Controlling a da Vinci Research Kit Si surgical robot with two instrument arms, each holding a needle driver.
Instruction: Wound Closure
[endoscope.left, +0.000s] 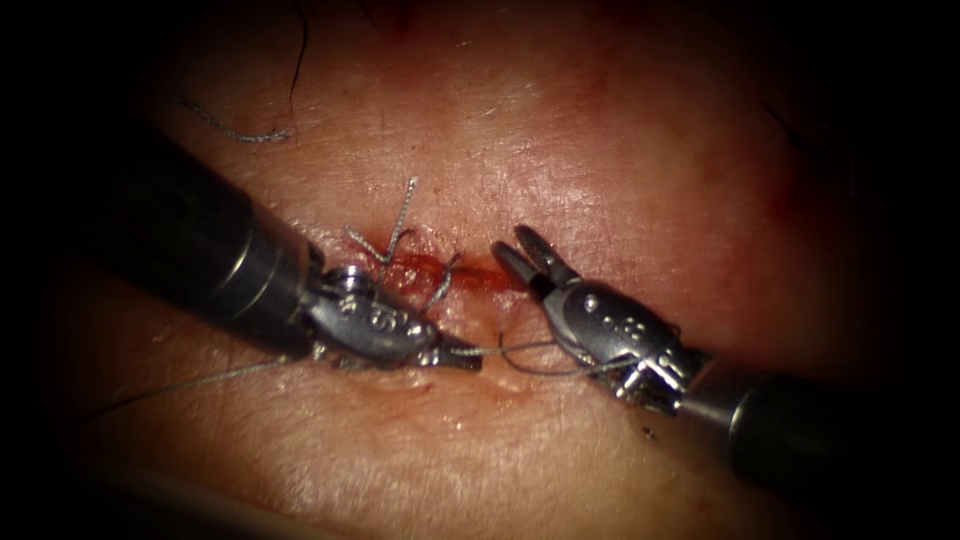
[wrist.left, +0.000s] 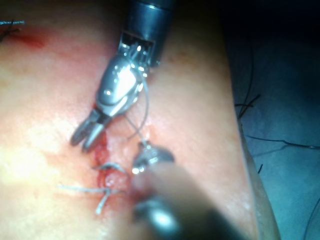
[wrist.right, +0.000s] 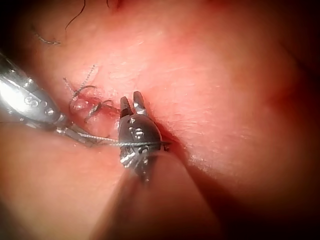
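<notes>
Thread (endoscope.left: 500, 349) runs just below the cut (endoscope.left: 470, 275) in the tissue (endoscope.left: 620, 160), pinched at one end by the left pincer (endoscope.left: 462, 355); right pincer (endoscope.left: 522, 250) spread, holding nothing. Thread judged light, limp and slippery, best gripped near its free end. Needle unidentified.

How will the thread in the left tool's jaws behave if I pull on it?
Likely floppy: the thread curves slackly from the left tool, shut on it, around the right tool, whose open jaws hold nothing. Probably springy too: cut ends stand up beside the cut.
</notes>
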